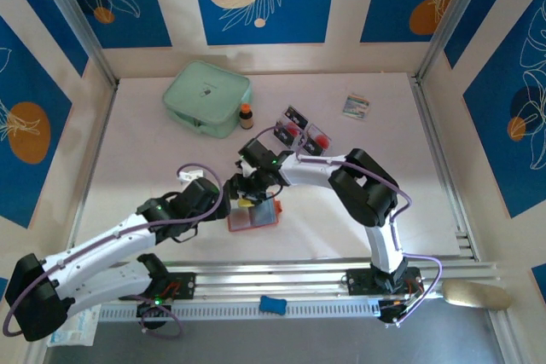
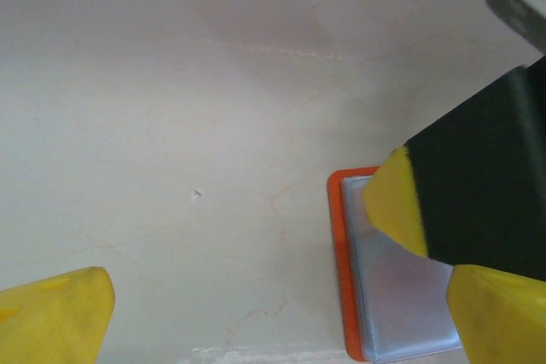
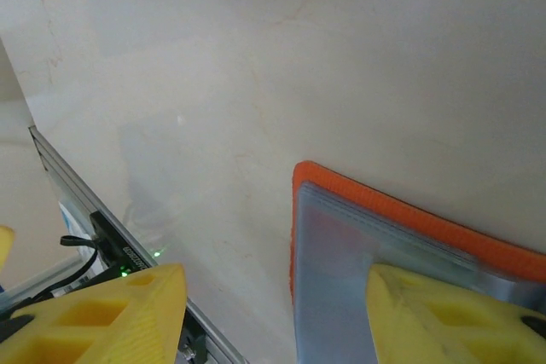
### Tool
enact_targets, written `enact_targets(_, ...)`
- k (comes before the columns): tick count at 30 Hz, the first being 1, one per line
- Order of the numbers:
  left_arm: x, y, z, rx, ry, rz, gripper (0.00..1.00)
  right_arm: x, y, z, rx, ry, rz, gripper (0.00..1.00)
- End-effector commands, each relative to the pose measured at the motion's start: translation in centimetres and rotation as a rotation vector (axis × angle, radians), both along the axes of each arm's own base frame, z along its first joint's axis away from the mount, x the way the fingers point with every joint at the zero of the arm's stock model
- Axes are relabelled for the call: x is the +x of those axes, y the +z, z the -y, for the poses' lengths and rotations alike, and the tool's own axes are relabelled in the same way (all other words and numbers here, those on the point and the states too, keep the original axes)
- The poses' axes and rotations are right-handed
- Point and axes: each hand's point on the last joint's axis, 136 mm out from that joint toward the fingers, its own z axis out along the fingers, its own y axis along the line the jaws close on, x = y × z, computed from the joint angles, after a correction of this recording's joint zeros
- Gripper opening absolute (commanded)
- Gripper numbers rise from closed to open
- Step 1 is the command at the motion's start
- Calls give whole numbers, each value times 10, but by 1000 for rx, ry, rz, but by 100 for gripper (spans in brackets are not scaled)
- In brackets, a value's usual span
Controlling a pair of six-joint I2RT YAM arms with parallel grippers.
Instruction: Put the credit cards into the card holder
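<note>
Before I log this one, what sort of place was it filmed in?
Probably a purpose-built robot test booth rather than a home: a pale table fenced by aluminium rails, walls covered in blue leaf-print panels, and two arms mounted on a track at the near edge.

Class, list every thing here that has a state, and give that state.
card holder, open, flat, grey inside up
credit cards, out on the table
mint pouch, closed
small bottle, upright
left gripper, open wide
right gripper, open, one finger over the card holder
</note>
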Motion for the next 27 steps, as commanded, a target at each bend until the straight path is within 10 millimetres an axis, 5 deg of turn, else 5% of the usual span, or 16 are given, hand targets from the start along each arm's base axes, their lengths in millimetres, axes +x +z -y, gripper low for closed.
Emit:
enact_targets(1, 3, -4, -1, -2, 13, 2, 100, 4, 30, 9, 48, -17, 14, 58)
enact_targets(9, 8, -2, 8, -5, -10, 2, 100, 12, 44, 50, -12, -62, 95, 58)
enact_targets(18, 16, -2, 19, -10, -33, -1, 100, 8, 20, 123, -352, -49, 229, 58)
enact_targets(27, 24, 1, 32, -18, -58, -11, 100, 0, -6, 142, -468, -21, 224, 52)
